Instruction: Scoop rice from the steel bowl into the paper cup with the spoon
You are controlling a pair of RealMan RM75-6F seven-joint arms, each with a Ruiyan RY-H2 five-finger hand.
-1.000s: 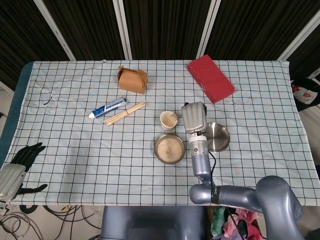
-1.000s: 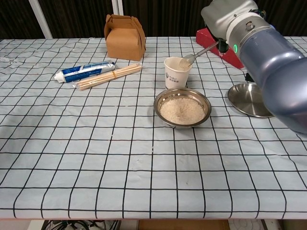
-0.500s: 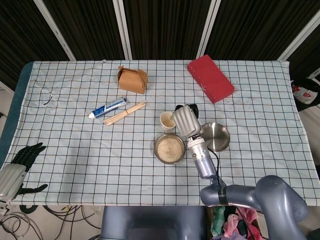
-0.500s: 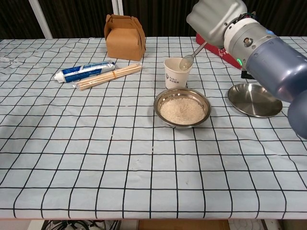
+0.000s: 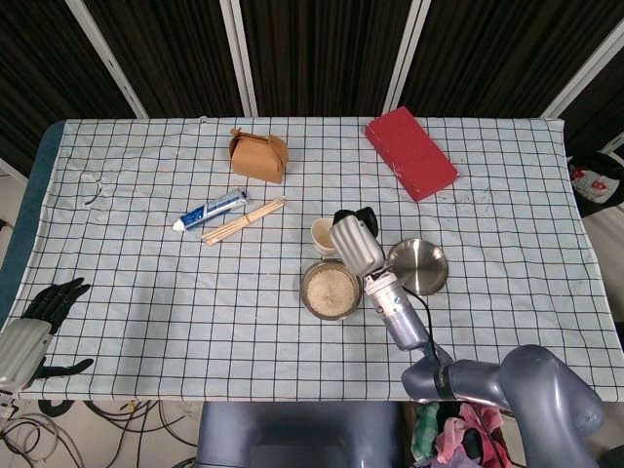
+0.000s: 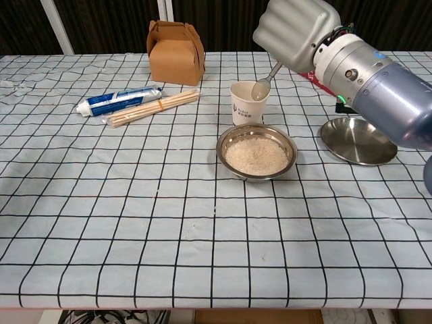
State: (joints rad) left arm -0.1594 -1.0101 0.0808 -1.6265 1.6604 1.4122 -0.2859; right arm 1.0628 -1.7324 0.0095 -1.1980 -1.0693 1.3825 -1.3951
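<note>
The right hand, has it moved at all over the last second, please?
Yes. In the chest view the right hand, holding the spoon, has swung leftward, nearer the paper cup and away from the steel lid.

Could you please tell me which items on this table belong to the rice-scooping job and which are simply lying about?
Part of the job:
- round steel bowl of rice
- white paper cup
- metal spoon, held by the right hand

Lying about:
- brown cardboard box with handle
- blue-and-white toothpaste tube
- bundle of wooden chopsticks
- red flat box
- empty steel dish
- idle left hand
</note>
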